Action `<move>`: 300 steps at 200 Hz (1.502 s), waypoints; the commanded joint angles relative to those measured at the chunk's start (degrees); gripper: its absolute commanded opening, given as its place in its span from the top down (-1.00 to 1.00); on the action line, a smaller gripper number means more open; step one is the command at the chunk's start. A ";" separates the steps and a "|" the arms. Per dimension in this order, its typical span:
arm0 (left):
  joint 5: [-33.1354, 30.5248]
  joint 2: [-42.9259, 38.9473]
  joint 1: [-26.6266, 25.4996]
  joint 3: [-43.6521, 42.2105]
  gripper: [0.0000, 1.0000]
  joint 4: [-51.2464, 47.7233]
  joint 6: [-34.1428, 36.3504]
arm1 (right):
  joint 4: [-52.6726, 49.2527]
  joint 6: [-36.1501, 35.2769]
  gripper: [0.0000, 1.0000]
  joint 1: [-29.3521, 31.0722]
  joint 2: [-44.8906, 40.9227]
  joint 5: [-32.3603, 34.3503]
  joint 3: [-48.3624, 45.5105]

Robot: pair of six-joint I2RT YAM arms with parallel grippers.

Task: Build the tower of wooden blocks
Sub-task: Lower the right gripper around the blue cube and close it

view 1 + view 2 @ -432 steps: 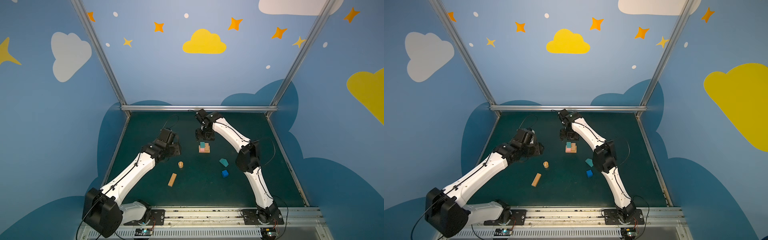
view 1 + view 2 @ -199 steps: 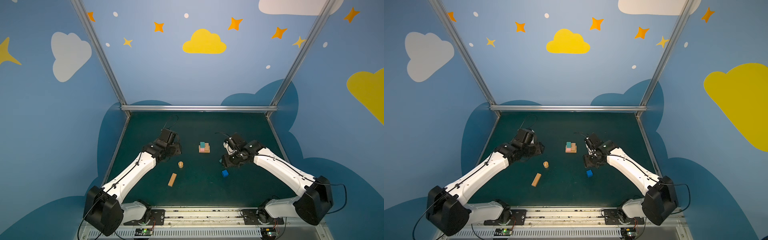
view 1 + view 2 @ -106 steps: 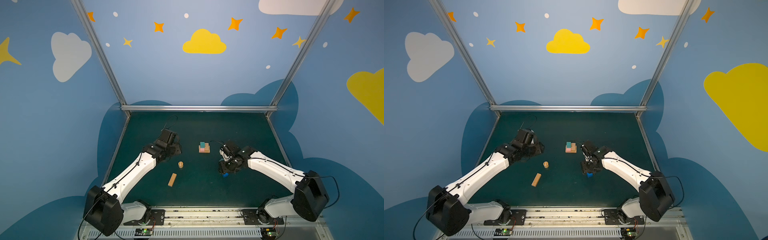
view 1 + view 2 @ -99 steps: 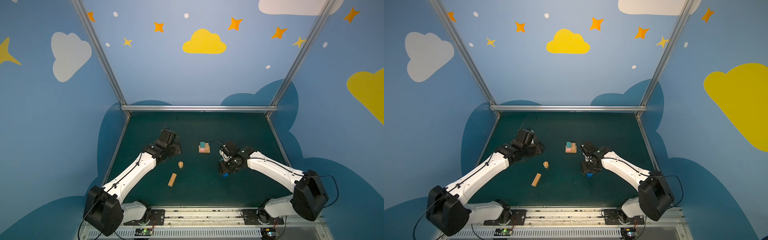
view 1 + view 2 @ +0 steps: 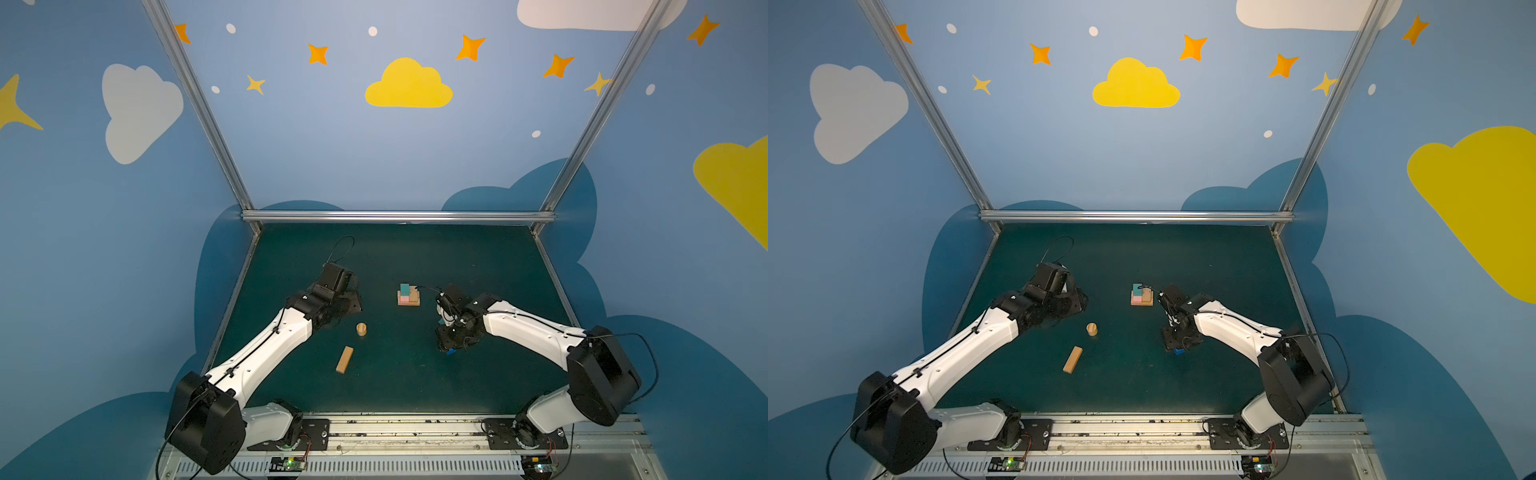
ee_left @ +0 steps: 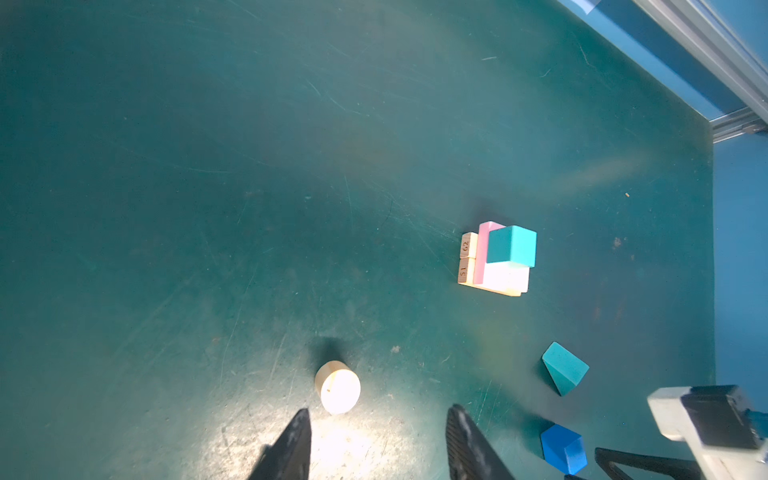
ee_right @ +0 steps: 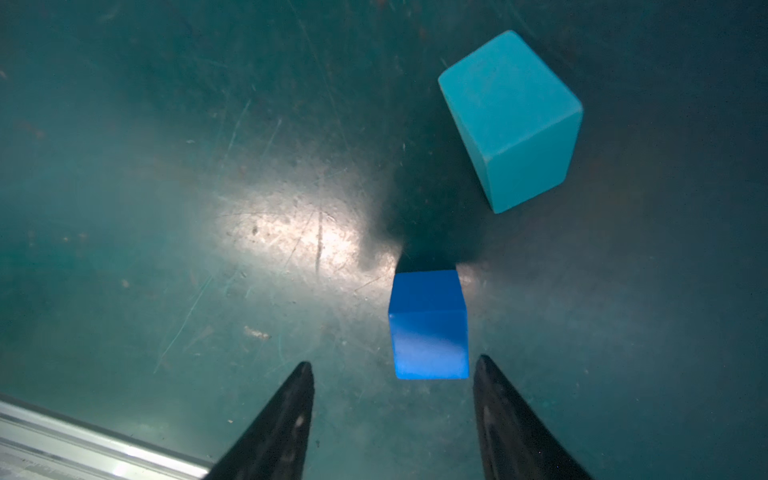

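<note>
The wood block tower (image 5: 408, 295) (image 5: 1141, 296) stands mid-table: a teal cube (image 6: 512, 246) on a pink bar over tan bars. A tan cylinder (image 5: 361, 329) (image 6: 337, 387) and a tan bar (image 5: 344, 359) (image 5: 1072, 359) lie left of centre. My left gripper (image 6: 380, 411) (image 5: 351, 305) is open and empty, close by the cylinder. My right gripper (image 7: 393, 360) (image 5: 449, 343) is open, low over the blue cube (image 7: 430, 324) (image 5: 1179, 351), whose near edge sits at the fingertips, beside one finger. The teal house-shaped piece (image 7: 511, 120) (image 6: 565, 368) lies just beyond; the arm hides it in both top views.
A metal frame rail (image 5: 399, 216) runs along the back of the green mat, with rails down both sides. Blue painted walls enclose it. A silver rail (image 7: 83, 436) shows near my right gripper in the right wrist view.
My right arm has swung from the tower down and toward the front, and its open gripper now sits at the blue cube. The left arm has barely moved.
</note>
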 commanded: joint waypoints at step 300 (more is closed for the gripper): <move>-0.71 -1.49 0.29 -1.32 -0.04 0.24 0.19 | 0.99 4.73 0.30 0.24 4.68 0.62 -1.02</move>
